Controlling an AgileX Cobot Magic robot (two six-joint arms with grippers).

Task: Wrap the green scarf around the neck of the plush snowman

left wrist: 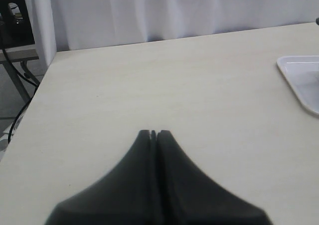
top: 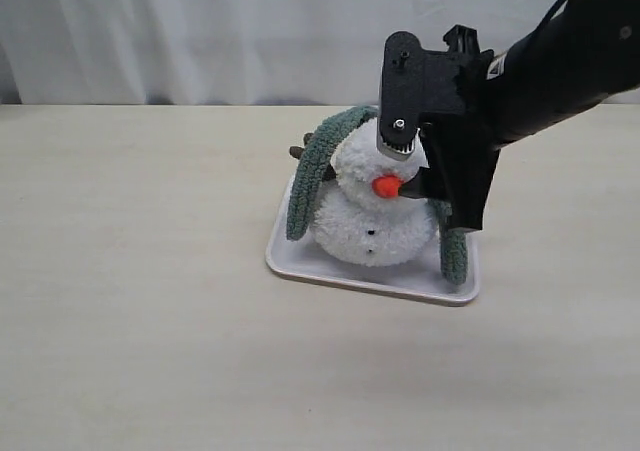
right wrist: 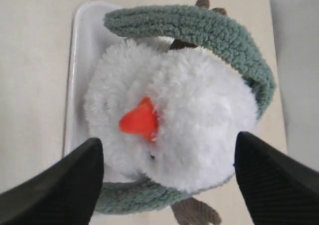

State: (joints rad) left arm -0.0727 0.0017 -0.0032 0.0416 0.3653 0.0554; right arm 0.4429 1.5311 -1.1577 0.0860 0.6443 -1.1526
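Just toward 3 o'clock from the middle of the table (top: 140,271), plush snowman (top: 372,221) stands upright on a white tray (top: 300,261) — fluffy white, orange-red nose (top: 386,186) facing the exterior camera. Green scarf (top: 312,176), fuzzy sage, loops behind the snowman's neck (top: 355,193); ends hang at 9 and 3 o'clock. Right gripper (right wrist: 167,141) spread open, fingers straddling the head — it covers the head's top. Left gripper (left wrist: 153,133) closed on nothing, over bare table. Arm sticker (top: 495,66) unreadable.
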